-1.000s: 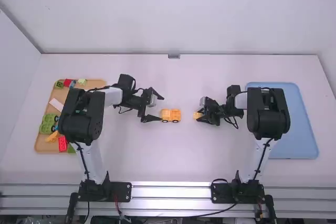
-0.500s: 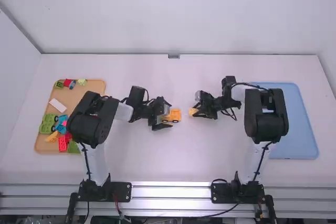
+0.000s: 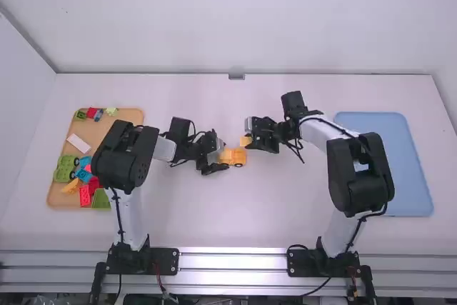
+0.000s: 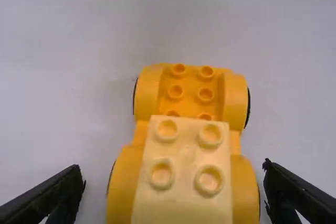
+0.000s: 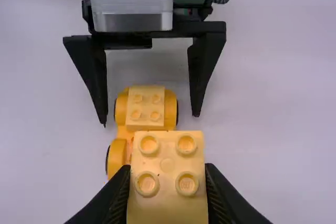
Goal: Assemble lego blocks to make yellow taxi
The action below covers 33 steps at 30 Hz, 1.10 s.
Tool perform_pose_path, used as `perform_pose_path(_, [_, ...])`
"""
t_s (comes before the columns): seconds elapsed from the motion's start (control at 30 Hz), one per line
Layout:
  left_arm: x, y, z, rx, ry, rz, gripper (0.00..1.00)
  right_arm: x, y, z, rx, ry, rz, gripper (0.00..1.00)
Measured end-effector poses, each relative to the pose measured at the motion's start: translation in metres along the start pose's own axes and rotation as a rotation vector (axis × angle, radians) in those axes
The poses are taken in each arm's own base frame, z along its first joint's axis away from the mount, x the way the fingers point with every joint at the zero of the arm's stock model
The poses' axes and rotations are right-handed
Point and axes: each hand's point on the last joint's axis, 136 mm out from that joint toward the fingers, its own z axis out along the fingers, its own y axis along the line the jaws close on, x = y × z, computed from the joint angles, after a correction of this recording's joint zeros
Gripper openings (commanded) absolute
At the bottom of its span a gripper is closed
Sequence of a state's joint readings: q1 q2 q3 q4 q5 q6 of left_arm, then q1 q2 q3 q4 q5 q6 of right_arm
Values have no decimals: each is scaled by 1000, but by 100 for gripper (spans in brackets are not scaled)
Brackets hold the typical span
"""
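An orange-yellow wheeled base (image 3: 233, 156) stands mid-table, a paler yellow block (image 4: 181, 182) mounted on its rear half and open studs at its other end. Around the block end, my left gripper (image 3: 223, 153) is spread; in the left wrist view the left gripper (image 4: 173, 182) has one finger on each side of the base, touching neither. My right gripper (image 3: 248, 141) is just beyond the base's free end. Seen from the right wrist, the right gripper (image 5: 168, 192) is shut on a pale yellow block (image 5: 167, 182) with studs up, partly covering the base.
At the left, a wooden tray (image 3: 132, 114) holds several loose pieces, among them a green wheeled base (image 3: 66, 168), a white block (image 3: 78, 143) and red blocks (image 3: 85, 195). A blue tray (image 3: 418, 201) lies at the right. The right forearm spans the table between blue tray and base.
My right gripper has carried its yellow block leftward and a little away from the camera, up to the base. The left gripper has moved in around the base, its fingers still apart.
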State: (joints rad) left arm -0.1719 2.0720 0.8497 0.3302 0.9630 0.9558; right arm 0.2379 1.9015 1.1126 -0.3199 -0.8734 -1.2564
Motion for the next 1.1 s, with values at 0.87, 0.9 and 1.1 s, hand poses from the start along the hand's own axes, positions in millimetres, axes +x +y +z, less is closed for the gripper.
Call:
perform_pose_path(0.87, [-2,-13,16,60,-60,42,44,18,42,45,-17,55,88,32])
perform_pose_path(0.9, [-2,-12,15,59,-60,42,44,18,42,46,-16,54,86,31])
perform_pose_path(1.1, [-2,-13,15,60,-62,41,45,19,39,45,-7,56,84,28])
